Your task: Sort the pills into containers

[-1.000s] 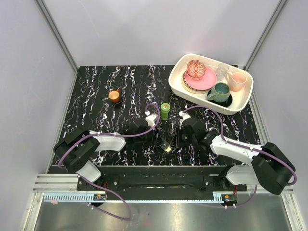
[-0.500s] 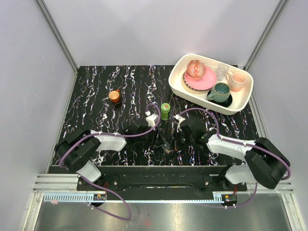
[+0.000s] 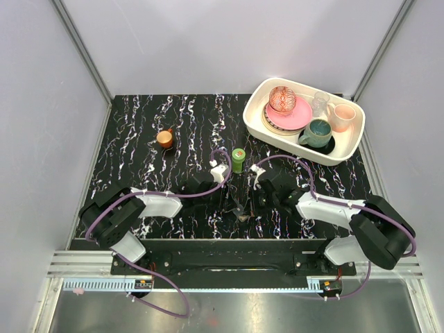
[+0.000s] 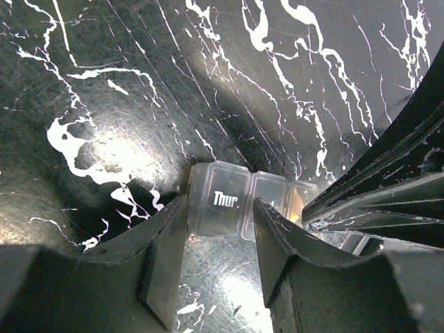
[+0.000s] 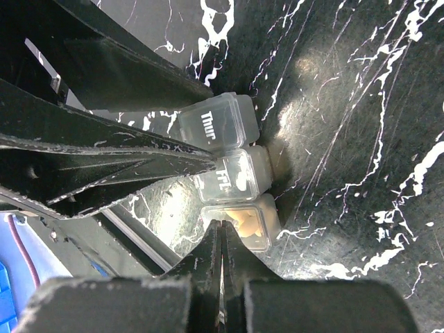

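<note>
1. My left gripper [image 4: 220, 211] is part-way closed, one finger on each side of the "Thur." compartment of the pill box [image 4: 223, 198]. Both pads touch its walls, so I read it as a hold.
2. My right gripper [image 5: 222, 232] has its fingers pressed flat together with no gap between them. I cannot tell whether anything is pinched at the tip.
3. The right fingertips sit at the near edge of the box's third compartment, the one past "Fri".
4. That compartment shows pale, cream-coloured lumps inside. I cannot tell whether its lid is up or down.
5. The pill box is a short strip of translucent square cells. It lies flat on the black, white-veined table [image 3: 139, 139], near the front edge and between my two arms.
6. A green bottle [image 3: 238, 159] stands upright just beyond the box, apart from both grippers.
7. A small orange cup [image 3: 165, 139] stands further back on the left, well apart from the box.
8. A white tray [image 3: 251, 123] sits at the back right. It holds a pink plate [image 3: 300, 114] with a patterned bowl [image 3: 282, 98] on it, a teal mug [image 3: 318, 132], a pink cup [image 3: 342, 116] and a clear glass [image 3: 320, 103].
</note>
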`<move>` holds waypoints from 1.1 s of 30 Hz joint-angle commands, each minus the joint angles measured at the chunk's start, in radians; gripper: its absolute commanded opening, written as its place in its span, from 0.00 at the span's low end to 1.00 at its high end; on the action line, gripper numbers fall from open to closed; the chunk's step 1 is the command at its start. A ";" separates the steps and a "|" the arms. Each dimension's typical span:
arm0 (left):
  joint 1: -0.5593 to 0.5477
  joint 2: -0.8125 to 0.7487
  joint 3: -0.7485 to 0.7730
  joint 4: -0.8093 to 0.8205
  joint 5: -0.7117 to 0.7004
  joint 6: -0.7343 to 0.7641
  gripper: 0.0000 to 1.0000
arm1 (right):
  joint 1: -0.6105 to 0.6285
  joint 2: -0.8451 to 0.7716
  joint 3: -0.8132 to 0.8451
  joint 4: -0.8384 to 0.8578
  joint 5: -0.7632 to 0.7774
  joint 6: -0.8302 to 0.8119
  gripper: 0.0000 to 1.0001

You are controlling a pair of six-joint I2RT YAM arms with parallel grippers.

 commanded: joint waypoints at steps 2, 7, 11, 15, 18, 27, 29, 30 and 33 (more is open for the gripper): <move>-0.008 0.029 -0.008 -0.030 0.005 0.013 0.46 | -0.003 0.017 0.045 -0.040 0.007 -0.032 0.00; -0.008 0.030 -0.003 -0.031 0.003 0.013 0.46 | -0.003 0.011 0.058 -0.084 0.019 -0.047 0.00; -0.008 0.033 0.000 -0.034 0.005 0.016 0.46 | -0.001 0.014 0.062 -0.115 0.001 -0.064 0.00; -0.008 0.035 0.005 -0.036 0.005 0.016 0.46 | -0.001 0.015 0.058 -0.120 -0.009 -0.067 0.00; -0.008 0.038 0.005 -0.036 0.003 0.014 0.46 | -0.001 0.015 0.055 -0.123 0.005 -0.064 0.00; -0.011 0.043 0.002 -0.036 0.002 0.014 0.46 | -0.001 0.032 0.076 -0.138 0.036 -0.043 0.00; -0.011 0.044 0.000 -0.036 0.002 0.013 0.46 | -0.003 0.037 0.079 -0.143 0.040 -0.038 0.00; -0.011 0.046 0.000 -0.034 0.002 0.013 0.46 | -0.003 0.040 0.081 -0.143 0.040 -0.037 0.00; -0.013 0.049 -0.001 -0.031 0.003 0.011 0.46 | -0.003 0.044 0.082 -0.141 0.042 -0.029 0.00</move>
